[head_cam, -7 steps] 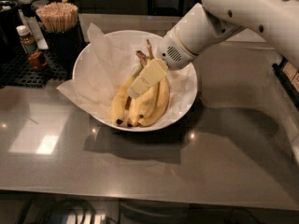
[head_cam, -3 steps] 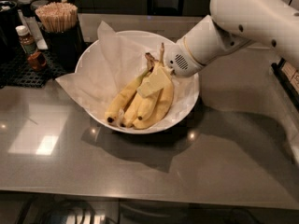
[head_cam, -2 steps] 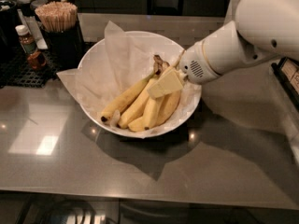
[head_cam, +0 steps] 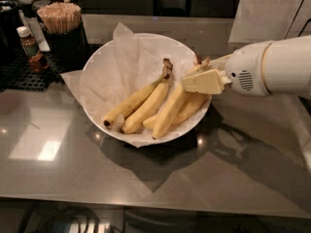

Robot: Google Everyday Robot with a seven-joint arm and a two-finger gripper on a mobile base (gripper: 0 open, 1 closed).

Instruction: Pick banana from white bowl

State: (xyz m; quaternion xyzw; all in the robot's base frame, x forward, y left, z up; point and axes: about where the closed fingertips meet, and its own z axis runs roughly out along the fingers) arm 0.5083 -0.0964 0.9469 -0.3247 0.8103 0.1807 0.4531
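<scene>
The white bowl (head_cam: 99, 67), wide and lined with crinkled white paper, sits in the middle of the grey counter. Several yellow bananas lie in it. Two on the left (head_cam: 138, 103) are joined at a dark stem. Two on the right (head_cam: 170, 113) point their stem ends toward the right rim. My gripper (head_cam: 201, 81), with cream-coloured fingers, reaches in from the right over the bowl's right rim. It is shut on the upper end of a right-hand banana, whose stem (head_cam: 200, 60) pokes up behind it. That banana's lower end still rests in the bowl.
A black holder of wooden sticks (head_cam: 60, 18) and a small sauce bottle (head_cam: 30, 45) stand on a black mat at the back left. My white arm (head_cam: 277, 67) spans the right side. A dark counter edge runs along the bottom.
My gripper has moved right, from the bowl's middle to its right rim. The right bananas' stem ends swung with it, and the bunch has spread apart.
</scene>
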